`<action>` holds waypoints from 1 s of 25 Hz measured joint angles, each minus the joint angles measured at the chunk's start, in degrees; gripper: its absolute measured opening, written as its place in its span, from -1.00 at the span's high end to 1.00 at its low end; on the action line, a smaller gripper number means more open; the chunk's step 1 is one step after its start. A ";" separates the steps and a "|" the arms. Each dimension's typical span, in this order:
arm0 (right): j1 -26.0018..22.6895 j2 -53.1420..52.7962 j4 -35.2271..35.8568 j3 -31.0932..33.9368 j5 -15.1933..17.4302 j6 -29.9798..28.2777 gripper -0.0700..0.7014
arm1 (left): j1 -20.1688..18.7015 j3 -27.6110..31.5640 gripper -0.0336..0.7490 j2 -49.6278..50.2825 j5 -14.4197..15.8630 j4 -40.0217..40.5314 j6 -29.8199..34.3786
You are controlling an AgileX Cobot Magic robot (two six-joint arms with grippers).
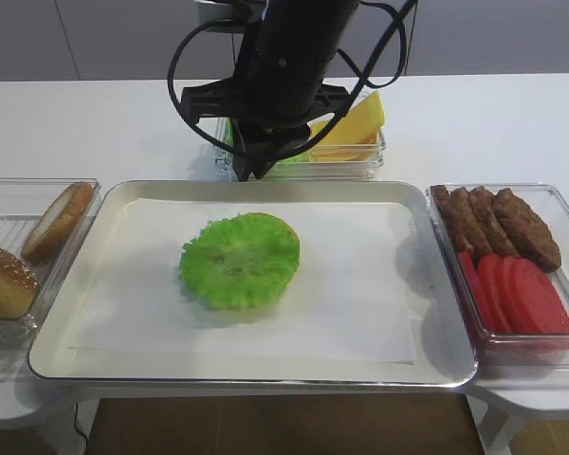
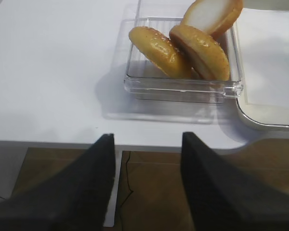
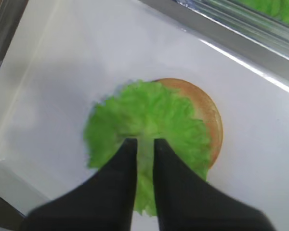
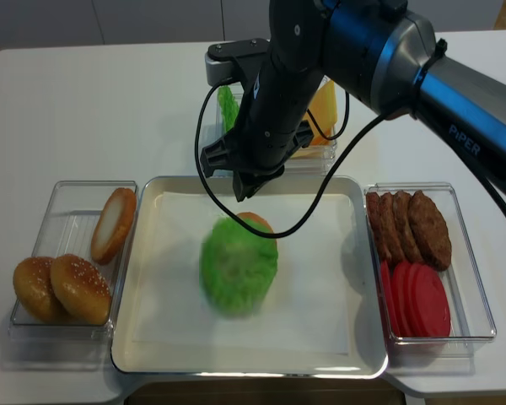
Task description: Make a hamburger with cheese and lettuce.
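Observation:
The lettuce (image 1: 240, 259) lies flat on the hamburger bun half (image 3: 209, 113) in the middle of the tray; only a golden-brown rim of the bun shows beside the leaf. My right gripper (image 3: 141, 141) hangs above the lettuce (image 3: 144, 110), its black fingers parted by a narrow gap through which the leaf shows, nothing held. In the high view it (image 4: 244, 190) is over the tray's back edge. The cheese (image 1: 360, 123) stands as yellow slices in a clear box behind the tray. My left gripper (image 2: 147, 139) is open and empty over the table's front left edge.
The metal tray (image 1: 266, 188) is lined with white paper. A clear box (image 2: 183, 89) on the left holds sesame bun tops (image 4: 80, 287) and a bun half (image 4: 112, 224). The right box holds brown patties (image 1: 498, 223) and tomato slices (image 1: 517, 294). More lettuce (image 4: 228, 105) sits beside the cheese.

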 joint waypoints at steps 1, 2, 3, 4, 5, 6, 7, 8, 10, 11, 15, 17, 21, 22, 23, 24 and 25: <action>0.00 0.00 0.03 0.00 0.00 0.00 0.48 | 0.00 0.00 0.06 0.00 0.00 0.00 0.00; 0.00 0.00 0.03 0.00 0.00 0.00 0.44 | 0.00 0.00 0.06 0.00 0.00 0.00 0.00; 0.00 0.00 0.03 0.00 0.00 0.00 0.41 | 0.00 0.00 0.06 0.00 0.00 0.00 0.00; 0.00 0.00 0.03 0.00 0.00 0.00 0.38 | 0.00 0.00 0.06 0.00 0.00 0.00 0.00; 0.00 0.00 0.03 0.00 0.00 0.00 0.37 | 0.00 0.00 0.06 0.00 0.00 0.00 0.00; 0.00 0.00 0.14 0.00 0.00 0.00 0.36 | 0.00 0.00 0.06 0.00 0.00 0.00 0.00; 0.00 0.00 0.13 0.00 0.00 0.00 0.35 | 0.00 0.00 0.06 0.00 0.00 0.00 0.00; 0.00 0.00 0.27 0.00 0.13 0.00 0.35 | 0.00 0.00 0.06 0.00 0.00 0.00 0.00; 0.00 0.00 0.36 0.00 0.46 0.00 0.35 | 0.00 0.00 0.06 0.00 0.00 0.00 0.00; 0.00 0.00 0.62 0.00 0.58 0.00 0.35 | 0.00 0.00 0.06 0.00 0.00 0.00 0.00; 0.00 -0.99 0.99 -0.25 2.46 0.00 0.34 | 0.00 0.00 0.06 0.00 0.00 0.00 0.00; 0.00 -1.52 0.20 -1.07 4.00 0.00 0.34 | 0.00 0.00 0.06 0.00 0.00 0.00 0.00; 0.00 -2.14 -1.39 -3.05 4.55 0.00 0.34 | 0.00 0.00 0.06 0.00 0.00 0.00 0.00; 0.00 -2.44 -1.40 -3.19 4.65 -0.20 0.34 | 0.00 0.00 0.06 0.00 0.00 0.00 0.00; 0.00 -3.06 -1.40 -3.32 4.65 -0.36 0.34 | 0.00 0.00 0.06 0.00 0.00 0.00 0.00; 0.00 -3.76 -1.53 -3.41 4.69 -0.47 0.34 | 0.00 0.00 0.06 0.00 0.00 0.00 0.00; 0.00 -4.51 -1.73 -3.41 4.79 -0.61 0.34 | 0.00 0.00 0.06 0.00 0.00 0.00 0.00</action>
